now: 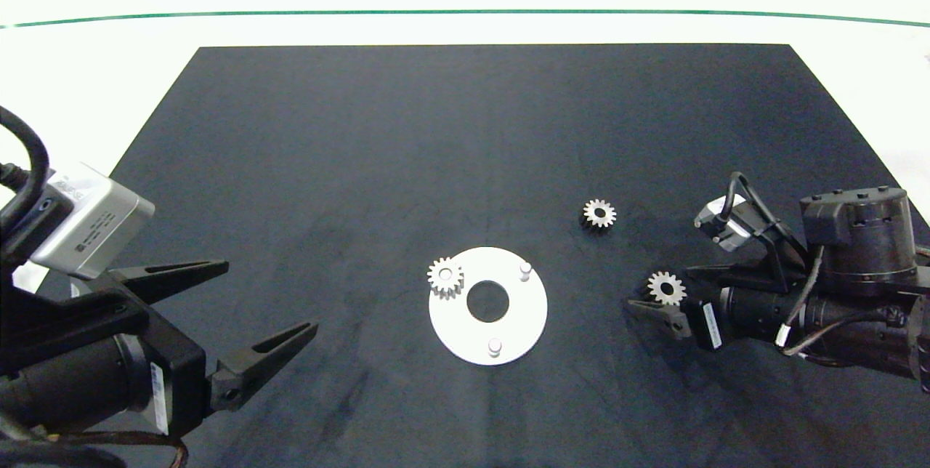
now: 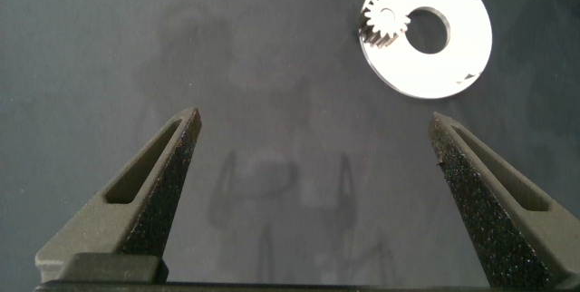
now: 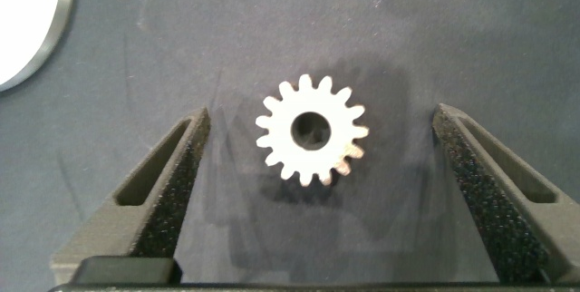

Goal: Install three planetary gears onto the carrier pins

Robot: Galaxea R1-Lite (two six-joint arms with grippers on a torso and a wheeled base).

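Observation:
The white carrier disc [image 1: 523, 312] lies mid-mat with two bare carrier pins [image 1: 525, 269] [image 1: 495, 345]. One planetary gear [image 1: 445, 277] sits on the disc's left pin, also seen as the gear [image 2: 387, 26] in the left wrist view. A second gear [image 1: 599, 214] lies loose on the mat to the disc's upper right. The third gear [image 1: 666, 287] [image 3: 313, 131] lies flat on the mat between the fingers of my right gripper [image 1: 657, 286] [image 3: 322, 115], which is open, with a gap on both sides. My left gripper [image 1: 270, 295] [image 2: 313, 127] hovers open and holds nothing, left of the disc.
A black mat [image 1: 436, 126] covers the white table, whose far edge carries a green line [image 1: 465, 12]. The disc's rim [image 3: 27, 20] shows at the edge of the right wrist view.

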